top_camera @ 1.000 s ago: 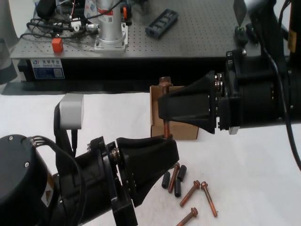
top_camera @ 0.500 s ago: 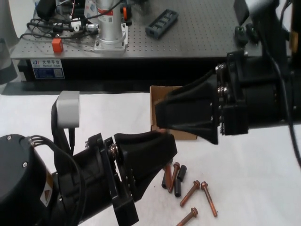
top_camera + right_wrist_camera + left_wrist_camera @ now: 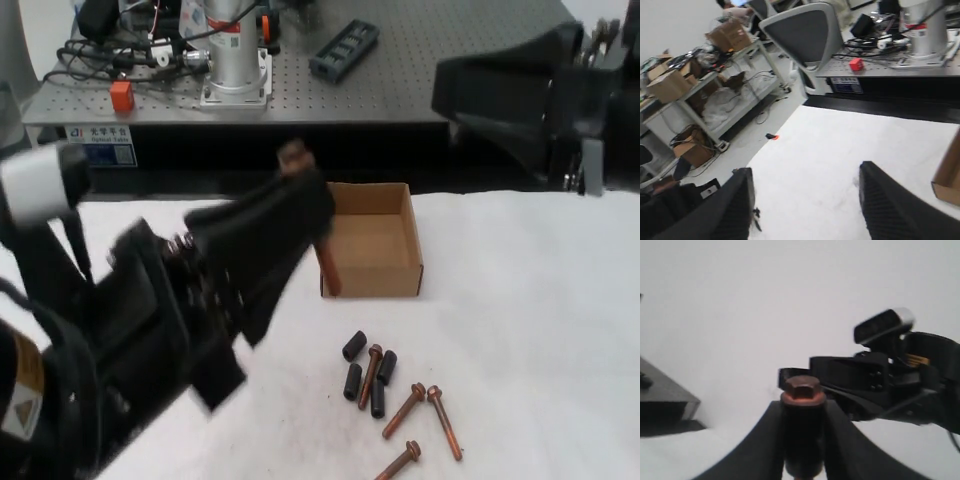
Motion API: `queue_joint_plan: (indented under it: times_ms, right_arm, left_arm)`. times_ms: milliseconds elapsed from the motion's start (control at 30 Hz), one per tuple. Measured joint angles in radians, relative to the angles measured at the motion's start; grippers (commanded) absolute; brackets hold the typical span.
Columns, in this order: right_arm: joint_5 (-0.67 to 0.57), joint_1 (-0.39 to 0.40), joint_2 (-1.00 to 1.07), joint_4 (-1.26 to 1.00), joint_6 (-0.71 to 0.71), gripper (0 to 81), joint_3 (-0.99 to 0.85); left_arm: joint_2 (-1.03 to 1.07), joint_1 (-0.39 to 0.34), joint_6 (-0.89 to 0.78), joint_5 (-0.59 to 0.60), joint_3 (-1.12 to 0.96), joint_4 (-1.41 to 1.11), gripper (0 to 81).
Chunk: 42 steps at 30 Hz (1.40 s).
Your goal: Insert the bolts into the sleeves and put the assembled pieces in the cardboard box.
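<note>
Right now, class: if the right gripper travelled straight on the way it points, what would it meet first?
Most likely the white bench cover: the open right gripper angles down at a bare patch, nothing in between. The cardboard box sits off to one side of that line.

I'm looking at a bench covered by a white cloth sheet (image 3: 530, 330); the right wrist view shows the same sheet (image 3: 840, 150). An open brown cardboard box (image 3: 375, 278) sits on it, slightly toward twelve o'clock from the middle of the cloth. At six o'clock from the box lies a loose cluster. It holds four short black tubular sleeves (image 3: 353, 346) and four copper-coloured metal bolts (image 3: 404, 410). One bolt (image 3: 370, 375) lies among the sleeves, just beside them. Two more lie at four o'clock from the sleeves, heads close, shanks splayed apart. The fourth bolt (image 3: 398, 462) lies at six o'clock from the sleeves.
</note>
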Motion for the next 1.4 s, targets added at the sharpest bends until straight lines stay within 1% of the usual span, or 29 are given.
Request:
queue_joint_plan:
  times_ms: [67, 100, 133, 167, 233, 333, 500, 533, 600, 633, 667, 800, 933, 1033, 1200, 1400]
  right_arm:
    - [0.018, 0.000, 0.000, 0.077, 0.000, 44.9, 0.000]
    - [0.019, 0.000, 0.000, 0.085, 0.000, 44.9, 0.000]
    - [0.023, 0.000, 0.000, 0.114, 0.000, 44.9, 0.000]
    - [0.023, 0.000, 0.000, 0.123, 0.000, 44.9, 0.000]
    - [0.029, 0.000, -0.009, 0.196, 0.000, 44.9, 0.000]
    - [0.034, 0.000, -0.041, 0.286, 0.000, 44.9, 0.000]
    - [0.074, 0.002, -0.127, 0.342, 0.000, 44.9, 0.000]
    - [0.085, 0.002, -0.146, 0.346, 0.000, 44.9, 0.000]
    - [0.094, 0.002, -0.164, 0.351, 0.000, 44.9, 0.000]
    - [0.101, 0.002, -0.176, 0.358, 0.000, 44.9, 0.000]
    - [0.104, 0.002, -0.188, 0.365, 0.000, 44.9, 0.000]
    - [0.107, 0.002, -0.216, 0.420, 0.000, 44.9, 0.000]
    - [0.111, 0.002, -0.216, 0.441, 0.000, 44.9, 0.000]
    - [0.111, 0.002, -0.216, 0.443, 0.000, 44.9, 0.000]
    - [0.111, 0.002, -0.216, 0.445, 0.000, 44.9, 0.000]
    - [0.112, 0.002, -0.216, 0.445, 0.000, 44.9, 0.000]
  left_arm:
    - [0.006, 0.000, 0.001, -0.070, -0.068, 0.186, 0.6]
    - [0.007, 0.000, 0.001, -0.070, -0.068, 0.186, 0.6]
    - [0.041, 0.009, 0.011, -0.110, -0.160, 0.391, 0.6]
    - [0.041, 0.011, 0.012, -0.112, -0.170, 0.410, 0.6]
    - [0.109, 0.032, 0.050, -0.123, -0.281, 0.587, 0.6]
    - [0.227, 0.082, 0.100, -0.112, -0.453, 0.761, 0.6]
    - [0.459, 0.156, 0.122, -0.062, -0.691, 0.923, 0.6]
    - [0.459, 0.159, 0.122, -0.062, -0.700, 0.929, 0.6]
    - [0.552, 0.175, 0.122, -0.041, -0.776, 0.987, 0.6]
    - [0.603, 0.180, 0.122, -0.033, -0.820, 1.024, 0.6]
    - [0.691, 0.183, 0.135, -0.023, -0.911, 1.091, 0.6]
    - [0.865, 0.182, 0.150, -0.018, -1.059, 1.177, 0.6]
    - [1.017, 0.185, 0.151, -0.015, -1.177, 1.212, 0.6]
    - [1.080, 0.186, 0.151, -0.011, -1.231, 1.217, 0.6]
    - [1.244, 0.206, 0.144, -0.011, -1.371, 1.241, 0.6]
    - [1.364, 0.248, 0.144, -0.011, -1.465, 1.315, 0.5]
